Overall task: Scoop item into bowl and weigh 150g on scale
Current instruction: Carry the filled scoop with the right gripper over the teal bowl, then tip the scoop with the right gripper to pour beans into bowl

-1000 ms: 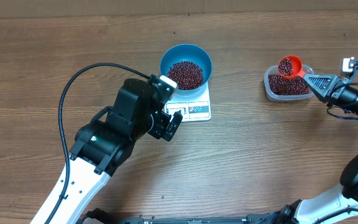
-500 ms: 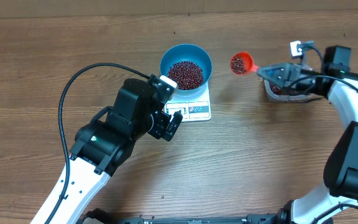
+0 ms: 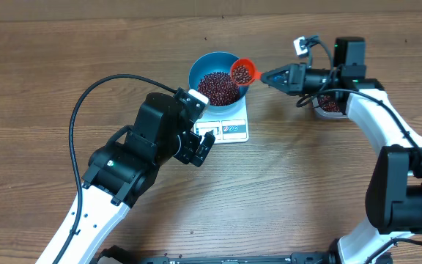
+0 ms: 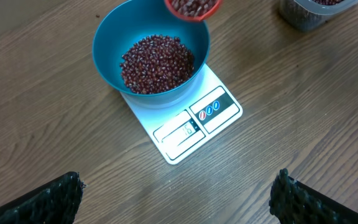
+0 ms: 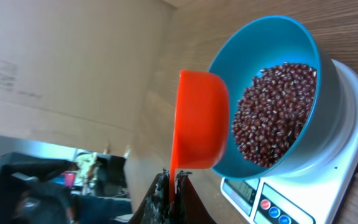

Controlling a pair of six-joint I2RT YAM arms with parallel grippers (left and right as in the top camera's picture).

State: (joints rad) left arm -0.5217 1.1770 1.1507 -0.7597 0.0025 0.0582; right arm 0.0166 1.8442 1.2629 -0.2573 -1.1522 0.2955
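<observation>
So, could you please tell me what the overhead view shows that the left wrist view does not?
Only overhead: the left arm and the right pincer shut on the handle of the orange scoop. Only left wrist: the whole face of the scale, which the left arm partly hides from above. Both: the blue bowl of beans on the scale, with the loaded scoop at its rim.

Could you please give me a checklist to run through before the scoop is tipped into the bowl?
1. Orange scoop loaded with beans: ok.
2. Right gripper shut on the scoop's handle: ok.
3. Scoop over the blue bowl: ok, though only at its rim.
4. Bowl seated on the scale: ok.
5. Reading on the display: cannot tell, too small.
6. Left gripper open, apart from bowl and scale: ok.
</observation>
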